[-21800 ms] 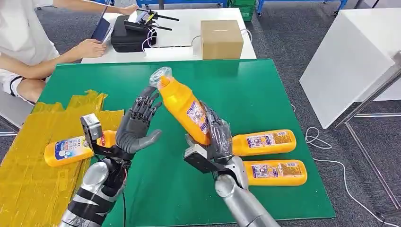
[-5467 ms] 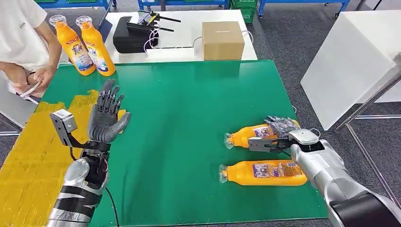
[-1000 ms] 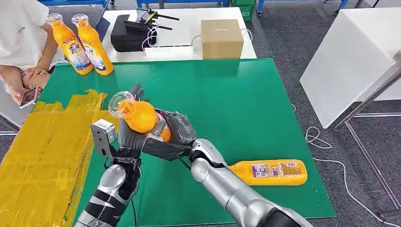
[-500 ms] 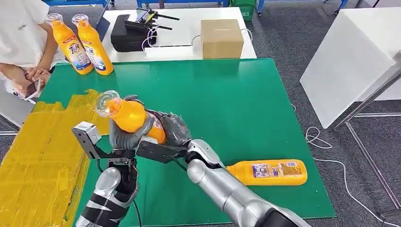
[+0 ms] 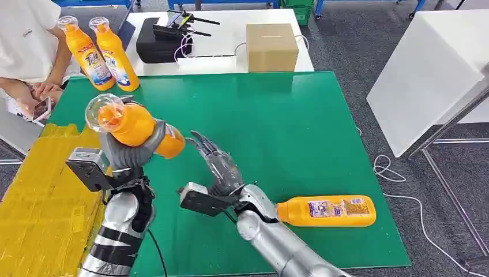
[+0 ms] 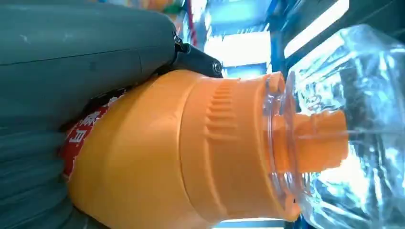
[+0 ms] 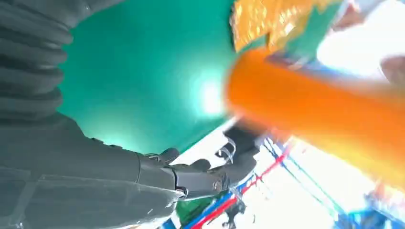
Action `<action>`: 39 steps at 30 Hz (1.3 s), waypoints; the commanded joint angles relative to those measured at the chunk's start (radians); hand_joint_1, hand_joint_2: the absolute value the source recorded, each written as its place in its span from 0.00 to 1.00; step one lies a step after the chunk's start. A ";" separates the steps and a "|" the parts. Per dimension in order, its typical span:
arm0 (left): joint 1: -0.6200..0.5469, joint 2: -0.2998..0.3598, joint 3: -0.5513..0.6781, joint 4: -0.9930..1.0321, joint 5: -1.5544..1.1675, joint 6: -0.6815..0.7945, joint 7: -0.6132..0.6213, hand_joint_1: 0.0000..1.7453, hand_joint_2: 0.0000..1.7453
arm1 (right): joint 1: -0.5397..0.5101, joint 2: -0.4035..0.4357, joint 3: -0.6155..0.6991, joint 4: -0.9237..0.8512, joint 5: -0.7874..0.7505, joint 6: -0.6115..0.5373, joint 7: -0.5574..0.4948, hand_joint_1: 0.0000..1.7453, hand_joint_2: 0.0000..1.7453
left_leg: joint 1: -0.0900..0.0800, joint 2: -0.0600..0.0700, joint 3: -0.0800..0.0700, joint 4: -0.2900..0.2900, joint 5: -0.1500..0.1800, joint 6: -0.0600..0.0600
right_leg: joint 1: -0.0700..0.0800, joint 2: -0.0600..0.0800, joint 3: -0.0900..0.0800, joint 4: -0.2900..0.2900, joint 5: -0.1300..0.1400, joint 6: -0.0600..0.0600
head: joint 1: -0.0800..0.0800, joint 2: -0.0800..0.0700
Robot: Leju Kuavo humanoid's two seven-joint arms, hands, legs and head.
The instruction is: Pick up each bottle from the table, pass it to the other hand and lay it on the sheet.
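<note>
Gripping the orange bottle [image 5: 135, 128] aloft, the left hand [image 5: 130, 153] carries it toward the yellow sheet [image 5: 40, 196]; right hand [image 5: 216, 164] released, fingers spread, holding nothing.

You've got dark grey carpet floor [image 5: 369, 52] all round, w/ a white cable [image 5: 403, 190] looping on it at right. Behind the green table [image 5: 300, 127] sits a white desk [image 5: 225, 34] w/ a cardboard box [image 5: 271, 47], black case [image 5: 158, 43] and a controller w/ antennas [image 5: 184, 22]. White cabinet [image 5: 427, 75] to the right. Blue frame legs [image 5: 323, 6] along the far edge. Person in white shirt [image 5: 26, 40] at far left.
</note>
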 commanded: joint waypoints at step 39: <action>-0.366 0.353 0.187 1.168 -1.426 -0.015 0.748 1.00 1.00 | 0.349 -0.382 -0.316 -0.647 0.275 0.059 0.021 0.00 1.00 | 0.001 0.005 0.003 -0.001 -0.001 -0.001 | 0.001 0.003 0.003 -0.001 0.000 0.000 | 0.000 0.000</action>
